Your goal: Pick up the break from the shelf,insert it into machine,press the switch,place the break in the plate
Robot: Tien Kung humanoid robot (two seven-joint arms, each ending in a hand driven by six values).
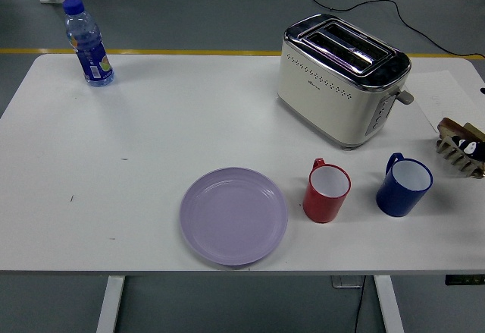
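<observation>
At the right edge of the white table point(151, 136), a small dark shape shows among the prongs of the tan slotted bread rack point(453, 153). You may take it for the tip of the robot's right hand point(470, 149), but so little of it is in frame that you cannot tell whether it is open, closed or gripping. The left hand is out of sight.

The brown slice of bread point(453, 127) sits in that rack, cut off by the picture's edge, so the pick-up does not look finished.

Watch for these risks:
- The rack is light and near the table edge; a sideways pull could drag or tip it.
- The blue ceramic mug point(404, 186) stands just left of and nearer than the rack, with the red mug point(326, 192) beyond it. A low carry could knock either.
- A tilted slice could catch on the slot rim of the cream and chrome toaster point(341, 83).

Count: one rack, one visible slice, one toaster with two slots, two mugs, one lilac round plate point(233, 215) at the near edge, and one blue-capped plastic bottle point(89, 42) far left.
</observation>
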